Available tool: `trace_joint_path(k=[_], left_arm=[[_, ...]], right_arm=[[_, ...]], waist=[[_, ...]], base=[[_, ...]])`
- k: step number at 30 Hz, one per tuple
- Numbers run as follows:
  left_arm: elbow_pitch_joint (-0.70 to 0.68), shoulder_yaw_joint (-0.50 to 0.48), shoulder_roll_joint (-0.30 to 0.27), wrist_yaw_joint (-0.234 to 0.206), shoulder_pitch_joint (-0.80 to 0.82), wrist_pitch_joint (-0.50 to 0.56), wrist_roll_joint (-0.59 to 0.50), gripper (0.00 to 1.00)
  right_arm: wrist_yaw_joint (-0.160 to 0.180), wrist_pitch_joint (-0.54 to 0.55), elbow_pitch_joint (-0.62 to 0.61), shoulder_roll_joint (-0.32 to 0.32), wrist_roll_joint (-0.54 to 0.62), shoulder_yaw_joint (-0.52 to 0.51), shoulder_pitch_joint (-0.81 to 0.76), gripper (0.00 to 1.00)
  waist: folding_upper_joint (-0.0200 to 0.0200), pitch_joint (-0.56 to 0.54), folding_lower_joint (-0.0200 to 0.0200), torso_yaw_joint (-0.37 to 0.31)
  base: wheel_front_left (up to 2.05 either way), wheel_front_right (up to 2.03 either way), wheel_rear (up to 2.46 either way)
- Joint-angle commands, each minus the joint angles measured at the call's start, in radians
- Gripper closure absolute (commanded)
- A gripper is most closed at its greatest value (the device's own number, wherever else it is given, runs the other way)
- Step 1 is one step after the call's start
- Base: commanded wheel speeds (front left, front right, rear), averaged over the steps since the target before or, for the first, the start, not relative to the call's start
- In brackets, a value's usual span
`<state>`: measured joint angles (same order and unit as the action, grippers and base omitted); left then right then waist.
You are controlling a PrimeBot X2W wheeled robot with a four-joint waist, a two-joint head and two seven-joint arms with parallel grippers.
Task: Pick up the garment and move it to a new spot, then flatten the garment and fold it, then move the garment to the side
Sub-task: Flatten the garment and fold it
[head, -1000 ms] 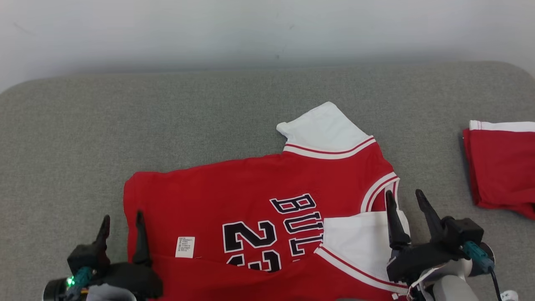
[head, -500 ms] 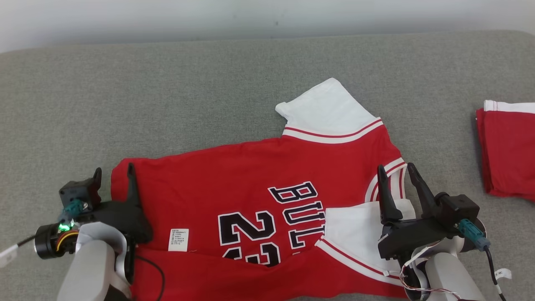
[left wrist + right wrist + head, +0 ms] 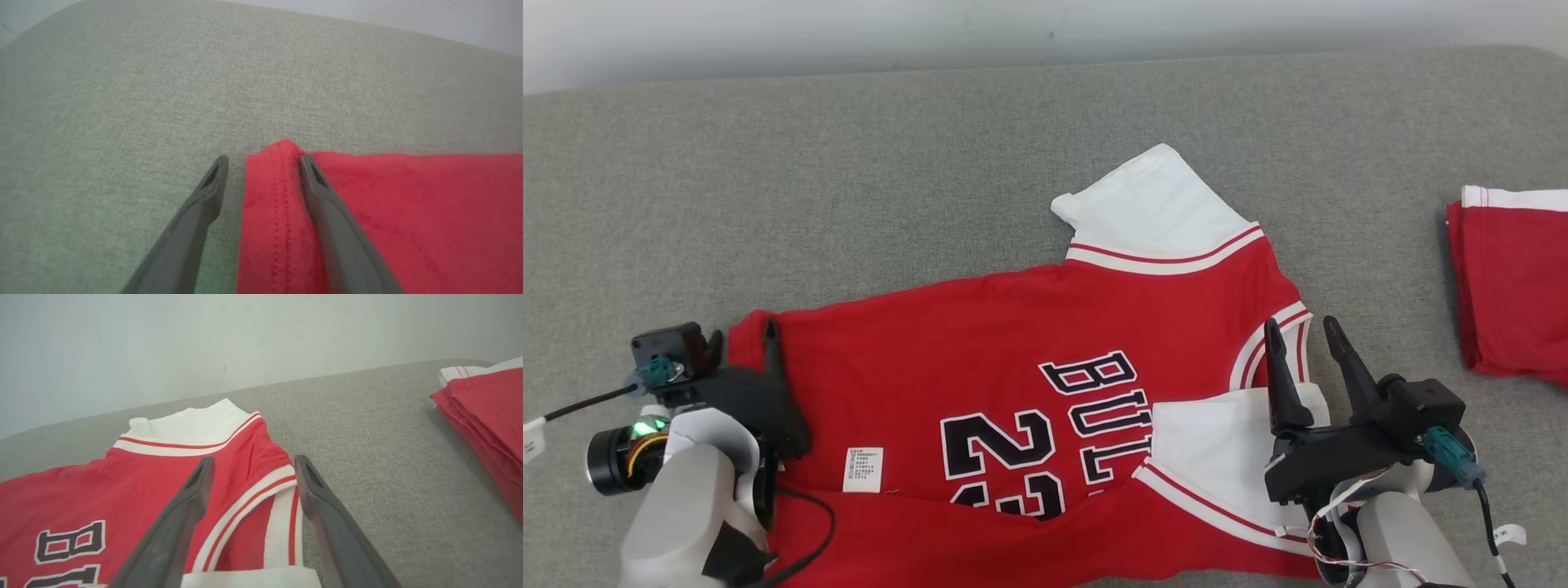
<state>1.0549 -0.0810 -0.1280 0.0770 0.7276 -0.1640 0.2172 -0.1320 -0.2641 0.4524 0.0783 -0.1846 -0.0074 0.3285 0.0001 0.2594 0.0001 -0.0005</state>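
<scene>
Red jersey [image 3: 1013,343] lies mostly flat mid counter [image 3: 849,163], with one white sleeve flopped over the lettering. Left hand [image 3: 743,331] has its fingers apart, straddling the hem corner. Right hand [image 3: 1299,323] is spread wide too at the striped trim, gripping nothing. A folded red pile [image 3: 1515,302] sits well off right.

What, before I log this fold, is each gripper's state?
Left gripper: open, straddling a corner of the red jersey, not gripping.
Right gripper: open, over the jersey's striped trim.
</scene>
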Motion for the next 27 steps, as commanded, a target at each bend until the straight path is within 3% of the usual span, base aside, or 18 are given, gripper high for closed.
trace_joint_path(k=[1,2,3,5,14,19,27], left_arm=[[0.02,0.007,0.001,0.005,0.015,0.005,0.001,0.22],[0.029,0.01,0.002,0.007,0.018,0.005,0.002,0.52],[0.038,0.013,0.002,0.007,0.02,0.004,0.003,0.56],[0.058,0.018,0.004,0.007,0.025,0.009,0.004,1.0],[0.077,0.052,0.012,0.007,0.056,-0.057,-0.014,1.0],[0.084,0.081,0.037,0.015,0.074,-0.077,-0.023,1.0],[0.094,0.118,0.066,0.021,0.084,-0.092,-0.013,1.0]], right_arm=[[0.003,0.001,0.0,0.008,-0.001,-0.002,0.014,0.0],[0.003,0.001,0.0,0.014,0.002,0.0,0.021,0.0],[0.003,0.001,-0.001,0.019,0.004,0.003,0.027,0.0],[0.003,0.001,-0.001,0.029,0.008,0.01,0.038,0.0],[0.003,0.015,0.073,0.127,-0.022,0.091,0.21,0.0],[0.003,0.126,0.17,0.219,-0.037,0.207,0.377,0.0],[0.003,0.301,0.313,0.282,-0.14,0.328,0.555,0.0]], waist=[[-0.0001,0.002,-0.0001,0.002],[-0.0001,0.003,-0.0001,0.003],[-0.0001,0.004,-0.0001,0.004],[-0.0001,0.006,-0.0001,0.006],[-0.0001,0.03,-0.0001,0.027],[-0.0001,0.055,-0.0001,0.064],[-0.0001,0.085,-0.0001,0.118]], base=[[0.0,0.0,0.0],[0.0,0.0,0.0],[0.0,0.0,0.0],[0.0,0.0,0.0],[0.0,0.0,0.0],[0.0,0.0,0.0],[0.0,0.0,0.0]])
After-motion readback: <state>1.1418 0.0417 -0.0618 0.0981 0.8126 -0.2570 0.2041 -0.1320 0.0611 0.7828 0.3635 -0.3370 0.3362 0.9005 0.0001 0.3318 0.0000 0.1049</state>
